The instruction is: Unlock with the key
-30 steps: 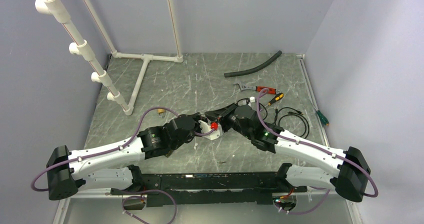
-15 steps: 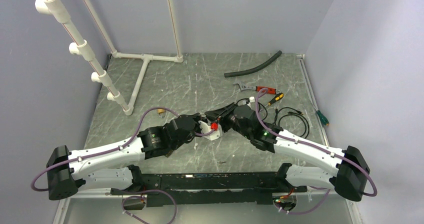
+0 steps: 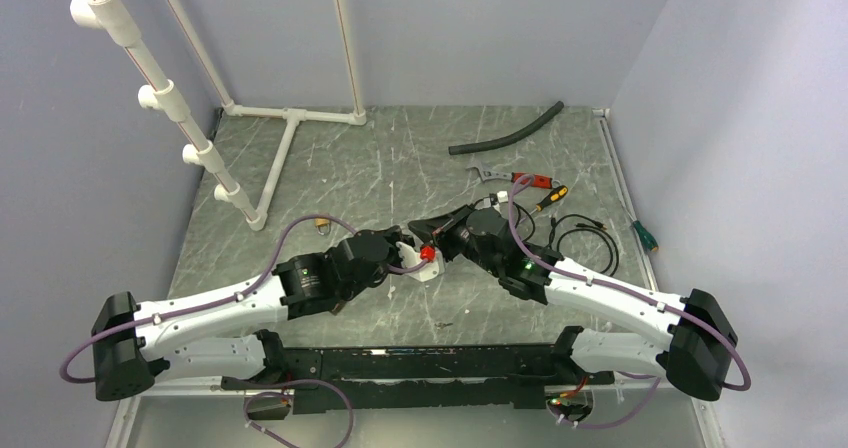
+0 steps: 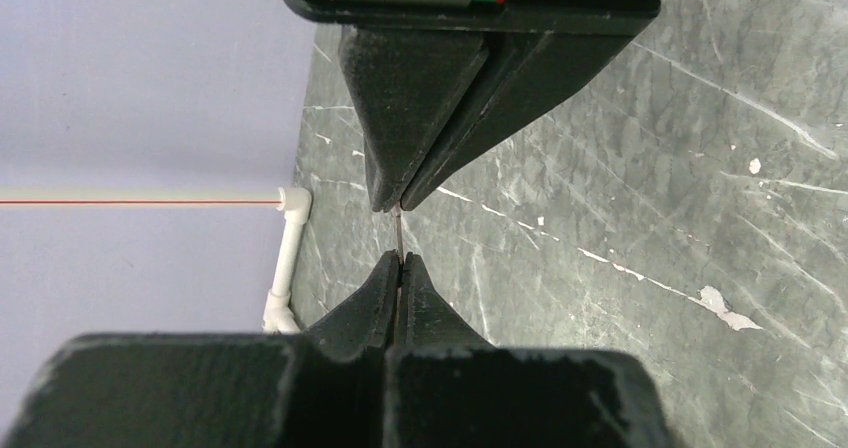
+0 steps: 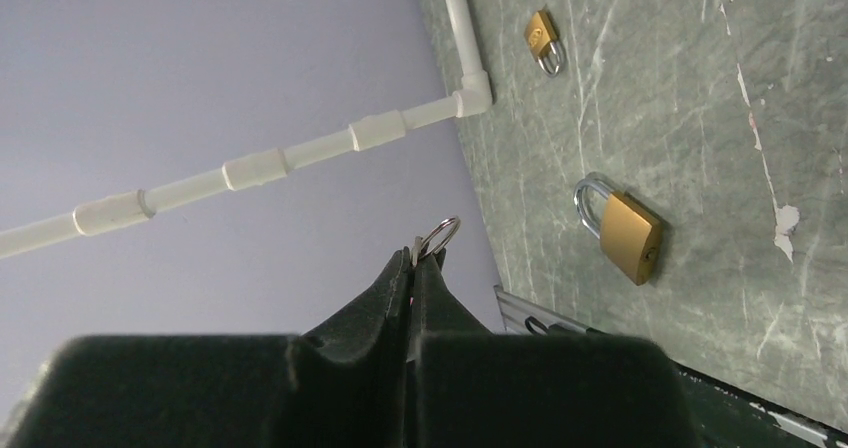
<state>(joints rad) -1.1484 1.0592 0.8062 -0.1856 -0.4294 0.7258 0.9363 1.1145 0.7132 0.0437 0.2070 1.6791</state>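
Key (image 5: pixel 437 238) held up off table (image 5: pixel 700 108), btwn the two arms. Its ring pokes out past tips of R gripper (image 5: pixel 412 260), fingers pinched fully together on it. L gripper (image 4: pixel 399 270) closed tight too; L wrist cam shows thin metal edge running tip to tip, caught in both. Padlock (image 5: pixel 625 230) lies flat on table, well apart from key, with smaller lock (image 5: pixel 543 40) further off nr white pipe (image 5: pixel 300 153).

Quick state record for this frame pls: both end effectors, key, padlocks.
right end effector: shut on key, ring poking out past the tips
left end effector: shut, tips facing the right one's, close
large padlock: flat on table, shackle closed, not held
small padlock: flat on table by white pipe, not held
key in lock: no
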